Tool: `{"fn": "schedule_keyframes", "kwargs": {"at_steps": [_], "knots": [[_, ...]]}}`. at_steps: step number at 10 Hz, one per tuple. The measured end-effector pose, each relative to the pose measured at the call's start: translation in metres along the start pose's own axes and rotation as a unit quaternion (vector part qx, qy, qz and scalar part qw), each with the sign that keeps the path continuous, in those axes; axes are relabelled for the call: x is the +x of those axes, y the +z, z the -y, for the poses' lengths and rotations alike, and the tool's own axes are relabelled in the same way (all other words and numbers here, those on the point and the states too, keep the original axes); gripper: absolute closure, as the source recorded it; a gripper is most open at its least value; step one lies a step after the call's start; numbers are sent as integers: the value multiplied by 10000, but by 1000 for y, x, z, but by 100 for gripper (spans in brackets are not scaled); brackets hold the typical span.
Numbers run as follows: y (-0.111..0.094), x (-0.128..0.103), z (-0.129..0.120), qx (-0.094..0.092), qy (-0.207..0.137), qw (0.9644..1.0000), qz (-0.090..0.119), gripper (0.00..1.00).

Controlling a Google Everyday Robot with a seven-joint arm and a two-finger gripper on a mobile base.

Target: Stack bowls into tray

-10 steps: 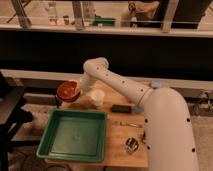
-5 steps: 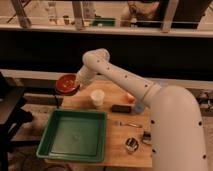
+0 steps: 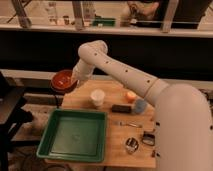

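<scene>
At the far left corner of the light wooden bench (image 3: 118,144), the end effector (image 3: 74,80) of the white robot arm (image 3: 115,67) is clenched on the right-hand rim of a round glossy bowl, red-orange inside and dark maroon outside (image 3: 62,79). That bowl hangs just past the bench's left edge, its opening facing up and tipped slightly toward the camera, well apart from the tray. The large shallow rectangular green plastic tray (image 3: 49,131) lies on the near left part of the bench with nothing inside it, its left rim reaching out over the bench edge.

Just beyond the tray's far right corner stands a small white cup (image 3: 97,97), upright. To its right lie a small dark rectangular block (image 3: 121,108), a small orange rounded object (image 3: 130,96) and a pale blue rounded object (image 3: 140,105), all close together beneath the arm. Nearer the camera, a thin metal utensil (image 3: 127,123) lies flat beside the tray's right rim, and a small shiny metal cup (image 3: 131,145) stands near the middle of the bench's front edge.
</scene>
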Motion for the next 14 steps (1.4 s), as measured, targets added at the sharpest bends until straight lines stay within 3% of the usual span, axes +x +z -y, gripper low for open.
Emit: {"fn": "schedule_keyframes", "kwargs": {"at_steps": [4, 6, 8, 9, 12, 14], "knots": [[15, 6, -44, -134, 154, 9998, 31, 100], [13, -9, -47, -180, 215, 9996, 23, 100], [-5, -19, -49, -209, 306, 9993, -28, 100], [-28, -33, -43, -236, 355, 9991, -54, 100], [-71, -61, -30, -273, 430, 9986, -136, 100], [-81, -75, -29, -334, 481, 9982, -109, 100]]}}
